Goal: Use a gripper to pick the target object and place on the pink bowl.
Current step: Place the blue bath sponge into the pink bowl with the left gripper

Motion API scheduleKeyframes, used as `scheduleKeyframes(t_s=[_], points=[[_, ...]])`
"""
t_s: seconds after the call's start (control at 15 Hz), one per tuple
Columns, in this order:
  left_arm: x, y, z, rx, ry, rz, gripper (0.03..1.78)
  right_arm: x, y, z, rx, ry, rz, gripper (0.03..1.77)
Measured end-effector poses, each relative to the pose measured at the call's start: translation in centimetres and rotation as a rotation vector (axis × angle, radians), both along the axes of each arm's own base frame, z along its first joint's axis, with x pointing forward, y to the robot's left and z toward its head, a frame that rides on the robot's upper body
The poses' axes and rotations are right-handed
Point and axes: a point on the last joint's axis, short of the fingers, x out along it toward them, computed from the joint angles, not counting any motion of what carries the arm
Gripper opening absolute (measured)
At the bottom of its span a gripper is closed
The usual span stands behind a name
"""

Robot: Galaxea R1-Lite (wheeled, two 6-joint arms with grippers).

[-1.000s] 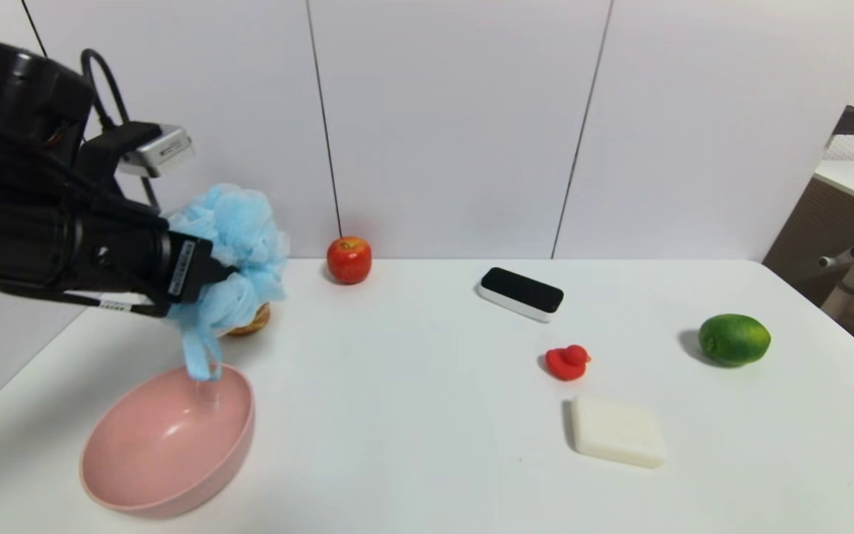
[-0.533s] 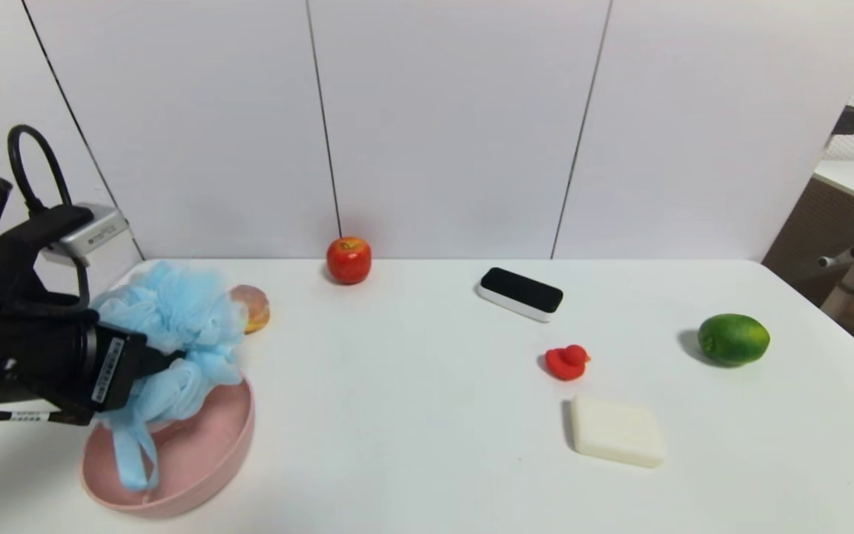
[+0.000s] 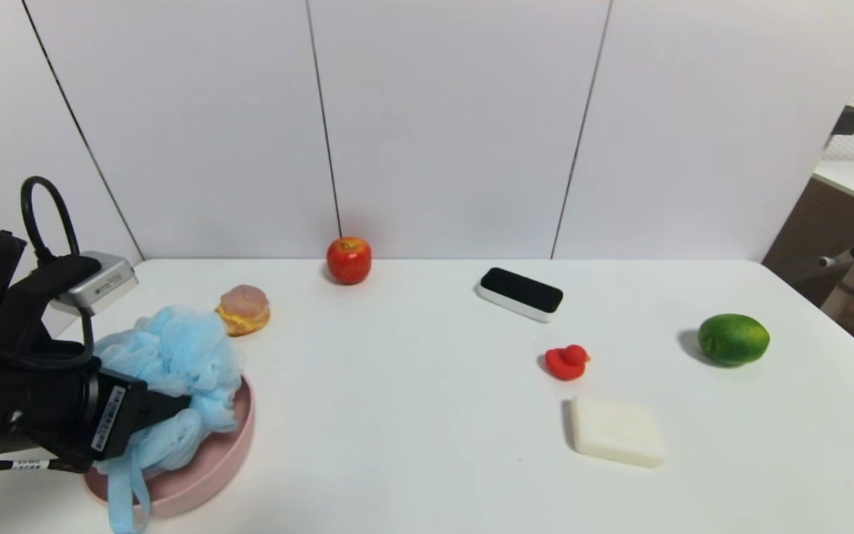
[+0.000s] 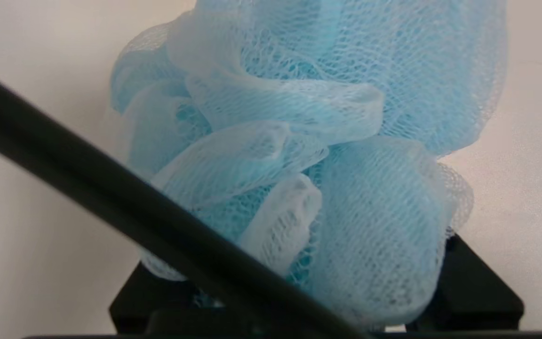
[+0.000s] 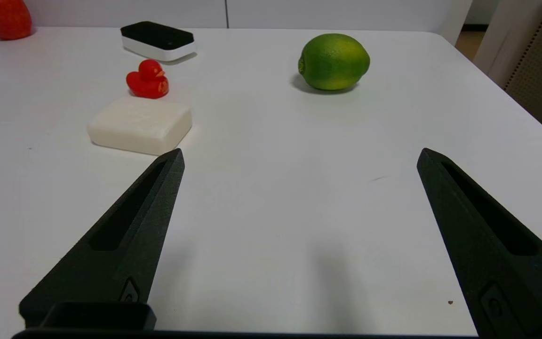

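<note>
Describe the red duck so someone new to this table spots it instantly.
On the white table, find the white soap bar. Just behind it sits the duck: small and all red, unlike the round apple at the back edge.

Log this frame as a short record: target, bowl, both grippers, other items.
target: light blue bath pouf, in the pink bowl, ribbon over the rim
left gripper: at the pouf, over the bowl
right gripper: open, idle above the table's right side
other items: apple, bun, black-and-white box, red duck, soap bar, green lime
</note>
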Motion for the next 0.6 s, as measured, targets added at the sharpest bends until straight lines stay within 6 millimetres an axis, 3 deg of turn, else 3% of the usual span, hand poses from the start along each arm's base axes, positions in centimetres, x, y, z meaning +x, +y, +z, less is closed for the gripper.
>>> scheduleKeyframes(t_s=[0.27,0.6], points=[[0.31,-0.06,0.38,-0.009,-0.035,0.001,1.32,0.00,0.00,0.00,0.000,0.000,0.000,1.71],[0.50,-0.07,0.95,-0.025,-0.099,0.003,1.50,0.00,0.00,0.00,0.000,0.000,0.000,1.71]])
